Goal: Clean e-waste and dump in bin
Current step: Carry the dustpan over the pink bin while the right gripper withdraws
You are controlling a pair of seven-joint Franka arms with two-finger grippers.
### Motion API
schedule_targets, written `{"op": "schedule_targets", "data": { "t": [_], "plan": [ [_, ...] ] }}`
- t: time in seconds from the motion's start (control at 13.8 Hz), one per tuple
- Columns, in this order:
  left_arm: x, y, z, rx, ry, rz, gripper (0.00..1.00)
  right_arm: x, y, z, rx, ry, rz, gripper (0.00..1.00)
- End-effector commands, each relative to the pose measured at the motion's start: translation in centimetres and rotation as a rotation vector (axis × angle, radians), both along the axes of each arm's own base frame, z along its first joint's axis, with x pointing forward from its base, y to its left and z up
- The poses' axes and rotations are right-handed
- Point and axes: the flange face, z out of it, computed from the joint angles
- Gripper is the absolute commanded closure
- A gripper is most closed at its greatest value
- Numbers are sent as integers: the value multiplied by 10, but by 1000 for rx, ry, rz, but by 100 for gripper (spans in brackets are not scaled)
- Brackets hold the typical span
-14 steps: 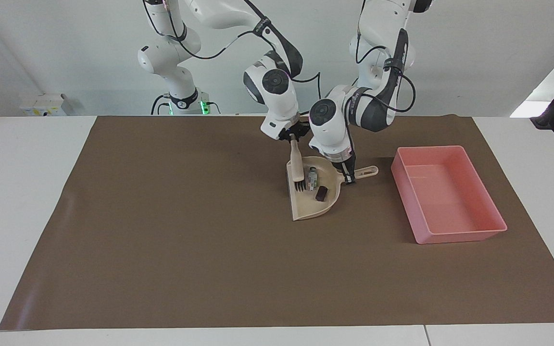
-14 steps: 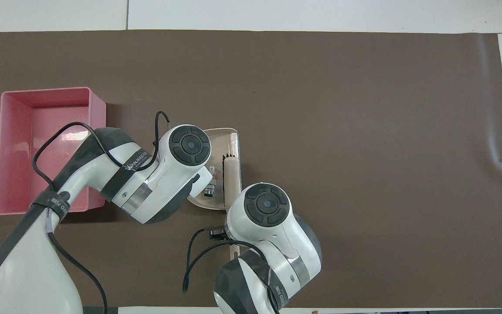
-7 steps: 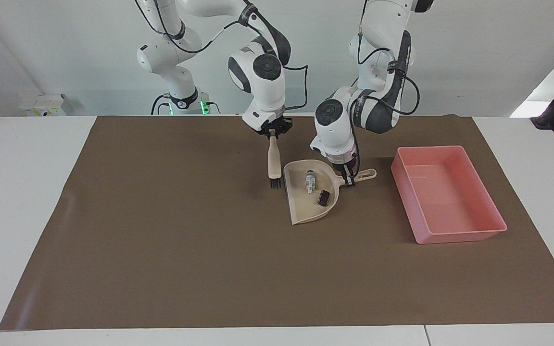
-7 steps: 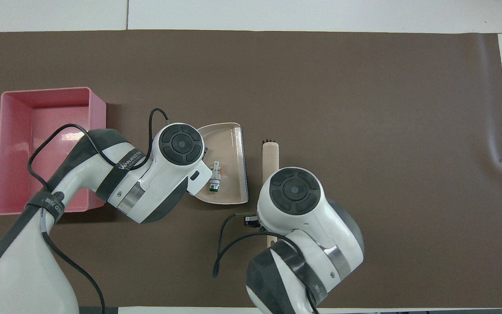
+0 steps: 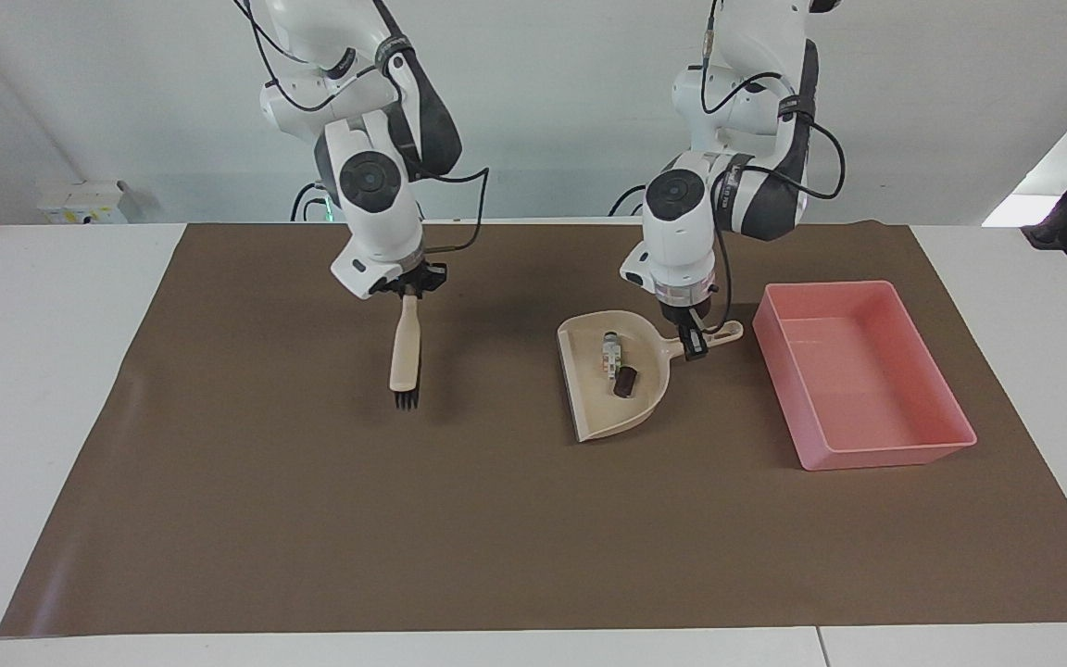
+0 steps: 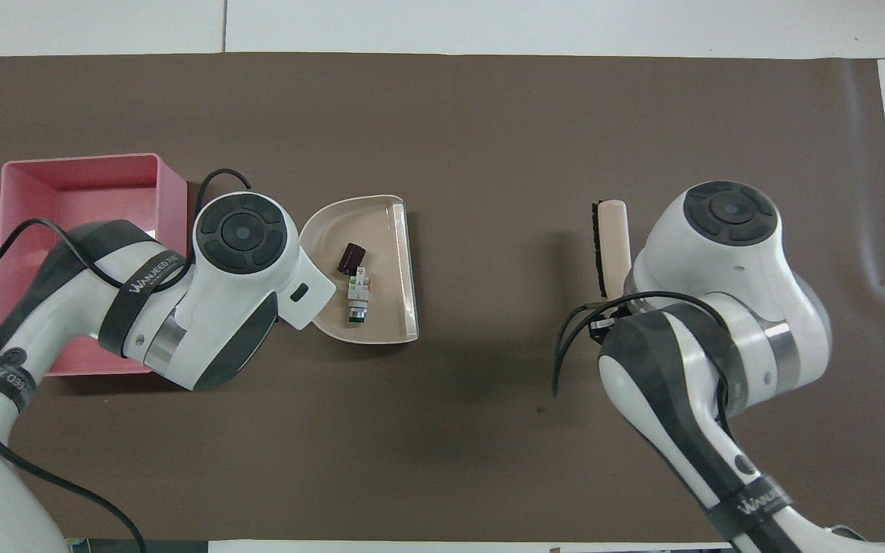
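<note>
We see the table [image 5: 52, 389] under a brown mat [image 5: 496, 519], the pink bin [image 5: 867, 375] toward the left arm's end. Beside it, the left end effector [image 5: 693, 338] clamps the dustpan [image 5: 603, 408] by its handle. Over the mat, the right end effector [image 5: 411, 285] grips a brush [image 5: 405, 347]. The e-waste [image 5: 617, 363] lies in the dustpan.

**Materials and finishes on the table**

We list a smooth, glossy pink plastic bin [image 5: 867, 445], beside the left gripper [image 5: 693, 345]; a beige dustpan [image 5: 603, 417] of smooth, faintly shiny plastic, gripped by its handle; a brush [image 5: 405, 347] with a pale matt handle, possibly wood, and dark bristles, hanging from the right gripper [image 5: 409, 289]; and a matt brown mat [image 5: 311, 519], paper-like.
</note>
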Motion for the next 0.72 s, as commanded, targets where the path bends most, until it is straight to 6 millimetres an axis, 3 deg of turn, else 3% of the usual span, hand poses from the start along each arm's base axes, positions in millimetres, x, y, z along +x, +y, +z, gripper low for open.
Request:
{"op": "schedule_targets", "data": {
  "t": [0.0,0.22,0.36,0.65],
  "plan": [
    [0,33,29,-64,-9,-15,100,7,-76,0,-22,31,106,100],
    [9,72,51,-116,9,-9,100,-4,-142,-12,-72,88,173,100],
    [16,112,68,-159,20,-11,100,-9,-181,-21,-96,126,202,100],
    [34,189,106,-248,25,-11,100,-13,-235,-39,-74,144,86,100]
  ]
}}
